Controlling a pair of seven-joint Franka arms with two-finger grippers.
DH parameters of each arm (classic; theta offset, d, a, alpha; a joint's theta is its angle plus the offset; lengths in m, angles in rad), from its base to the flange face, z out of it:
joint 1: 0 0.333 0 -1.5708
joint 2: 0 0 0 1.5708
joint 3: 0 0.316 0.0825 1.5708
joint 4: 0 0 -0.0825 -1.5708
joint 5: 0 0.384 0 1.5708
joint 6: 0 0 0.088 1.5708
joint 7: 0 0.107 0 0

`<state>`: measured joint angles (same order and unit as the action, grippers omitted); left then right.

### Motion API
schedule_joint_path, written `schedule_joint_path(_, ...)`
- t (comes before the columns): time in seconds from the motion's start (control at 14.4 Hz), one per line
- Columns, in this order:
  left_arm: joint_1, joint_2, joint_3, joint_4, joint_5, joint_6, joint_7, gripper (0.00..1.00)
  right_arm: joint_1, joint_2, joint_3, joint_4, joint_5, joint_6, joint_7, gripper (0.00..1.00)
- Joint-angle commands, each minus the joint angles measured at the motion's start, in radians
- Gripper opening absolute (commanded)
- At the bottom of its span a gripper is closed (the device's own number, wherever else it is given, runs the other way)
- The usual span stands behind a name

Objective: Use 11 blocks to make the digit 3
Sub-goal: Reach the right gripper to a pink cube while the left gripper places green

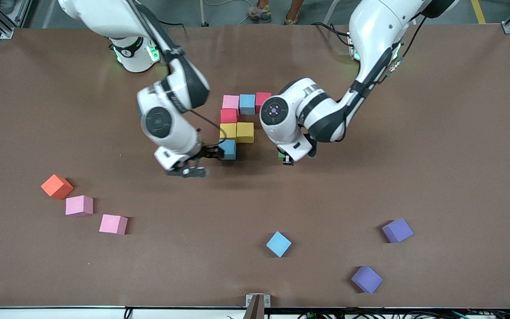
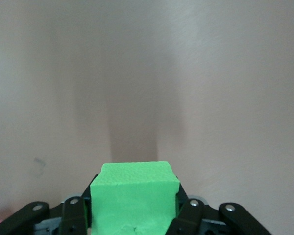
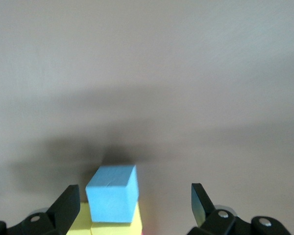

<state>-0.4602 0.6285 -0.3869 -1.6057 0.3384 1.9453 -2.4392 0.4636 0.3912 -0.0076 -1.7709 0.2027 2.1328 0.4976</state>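
Observation:
A partly built figure of cubes lies mid-table: a row of pink (image 1: 230, 102), light blue (image 1: 247, 104) and red (image 1: 263, 99), a red cube (image 1: 229, 115) nearer the camera, then two yellow cubes (image 1: 236, 132). A light blue cube (image 1: 228, 149) (image 3: 112, 193) sits against the yellow ones (image 3: 112, 227) on their camera side. My right gripper (image 1: 218, 150) (image 3: 133, 196) stands open high up and to the side of this blue cube, its fingers apart from it. My left gripper (image 1: 285, 157) (image 2: 134, 208) is shut on a green cube (image 1: 281, 154) (image 2: 134, 196), held up over bare table beside the figure.
Loose cubes lie nearer the camera: an orange one (image 1: 56, 186) and two pink ones (image 1: 79, 205) (image 1: 113, 224) toward the right arm's end, a light blue one (image 1: 278, 243) in the middle, and two purple ones (image 1: 397, 230) (image 1: 366, 279) toward the left arm's end.

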Motion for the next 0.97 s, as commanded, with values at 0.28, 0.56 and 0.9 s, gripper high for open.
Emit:
schedule_joint_path(0.28,-0.093,0.043,0.008,-0.017,0.033,0.086,-0.279,0.20,-0.299,0.053,0.008,0.094,-0.009,-0.013,-0.144,1.00)
schedule_joint_path(0.56,-0.129,0.063,0.006,-0.033,0.086,0.107,-0.380,0.20,-0.404,0.204,0.008,0.224,-0.097,-0.013,-0.425,1.00)
schedule_joint_path(0.9,-0.181,0.046,0.006,-0.115,0.152,0.173,-0.415,0.20,-0.419,0.307,0.008,0.306,-0.193,0.047,-0.531,1.00)
